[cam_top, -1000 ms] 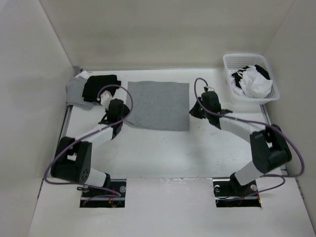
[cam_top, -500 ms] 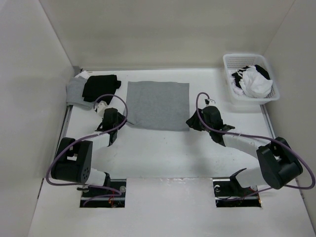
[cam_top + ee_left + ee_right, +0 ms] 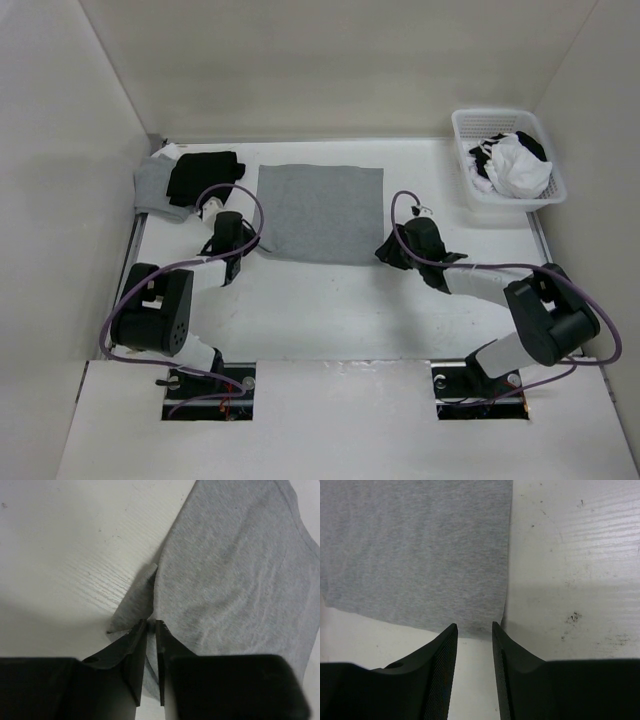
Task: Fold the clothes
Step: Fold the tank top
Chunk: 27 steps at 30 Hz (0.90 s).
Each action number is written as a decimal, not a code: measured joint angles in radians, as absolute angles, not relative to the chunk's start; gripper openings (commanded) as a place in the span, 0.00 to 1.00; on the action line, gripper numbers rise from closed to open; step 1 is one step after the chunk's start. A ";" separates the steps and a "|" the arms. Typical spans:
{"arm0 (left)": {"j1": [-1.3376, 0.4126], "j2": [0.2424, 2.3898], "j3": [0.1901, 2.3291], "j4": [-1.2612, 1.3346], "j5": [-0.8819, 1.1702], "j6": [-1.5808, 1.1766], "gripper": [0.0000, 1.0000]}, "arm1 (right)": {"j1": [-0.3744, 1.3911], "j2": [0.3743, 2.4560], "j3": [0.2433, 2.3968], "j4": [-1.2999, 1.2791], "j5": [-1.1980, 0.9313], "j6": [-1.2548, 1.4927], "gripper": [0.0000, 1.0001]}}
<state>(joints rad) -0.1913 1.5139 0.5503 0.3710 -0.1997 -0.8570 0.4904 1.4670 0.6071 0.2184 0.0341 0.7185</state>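
The clothes (image 3: 320, 212) are a grey top folded into a flat rectangle at the middle back of the table. In the left wrist view a raised fold at the near-left corner of the grey fabric (image 3: 235, 570) sits between the nearly closed fingers of my left gripper (image 3: 151, 622). From above, the left gripper (image 3: 250, 250) is at that corner. My right gripper (image 3: 385, 250) is low at the near-right corner. In the right wrist view the right gripper (image 3: 474, 626) is open, its tips just over the fabric's (image 3: 415, 545) edge, with nothing between them.
A white basket (image 3: 512, 204) at the back right holds white and black garments (image 3: 515, 165). A black garment on a light-grey one (image 3: 200, 175) lies at the back left. Walls enclose the table on three sides.
My left gripper has closed onto the cloth's near-left corner. The right gripper has opened and moved from the cloth's right edge down to its near-right corner.
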 measured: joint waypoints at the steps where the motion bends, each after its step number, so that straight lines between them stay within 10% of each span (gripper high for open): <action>1: -0.192 1.519 0.556 0.370 -0.197 -0.855 0.06 | 0.490 1.473 0.607 0.218 0.034 0.720 0.39; 13: -0.208 1.504 0.646 0.224 -0.199 -0.842 0.01 | 0.477 1.485 0.607 0.218 0.034 0.738 0.42; 20: -0.294 1.307 0.733 0.001 -0.229 -0.839 0.24 | 0.472 1.487 0.607 0.218 0.033 0.738 0.43; 27: -0.316 1.276 0.731 -0.001 -0.270 -0.833 0.20 | 0.472 1.488 0.609 0.218 0.034 0.742 0.38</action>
<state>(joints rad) -0.3161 1.2758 0.7315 -0.0010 -0.2695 -0.8330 0.4725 1.4879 0.6086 0.2184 0.0338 0.7418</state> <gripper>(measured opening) 0.225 0.419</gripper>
